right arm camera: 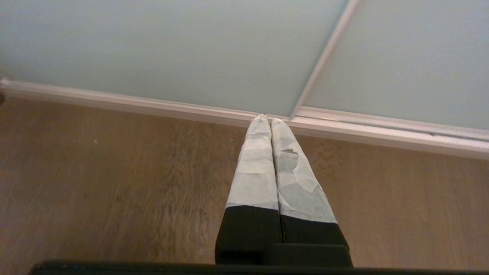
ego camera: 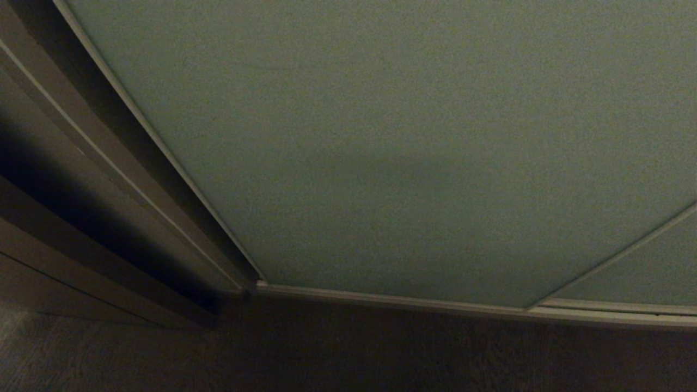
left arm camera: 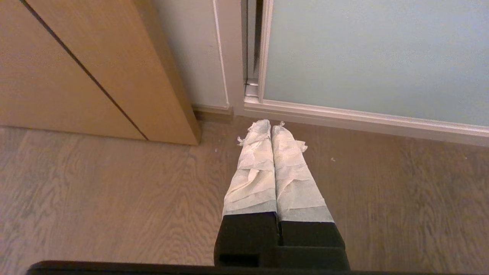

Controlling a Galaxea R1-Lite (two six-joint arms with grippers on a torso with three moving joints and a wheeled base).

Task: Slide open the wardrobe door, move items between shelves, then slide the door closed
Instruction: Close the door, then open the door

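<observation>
The sliding wardrobe door (ego camera: 381, 152) fills the frame, not quite shut; both end effectors, left (left arm camera: 270, 126) and right (right arm camera: 266, 119), are closed and empty, so either opening or finished.

Two sliding wardrobe door (ego camera: 392, 141) panels counted, pale grey-green, the second panel (ego camera: 648, 272) seen only in part at the right. One brown wooden cabinet (left arm camera: 76, 68) noted at the left. Two grippers counted: left gripper (left arm camera: 270, 126), right gripper (right arm camera: 266, 120), each with two tape-wrapped fingers (right arm camera: 254, 168). One wood-grain floor (right arm camera: 95, 183).
</observation>
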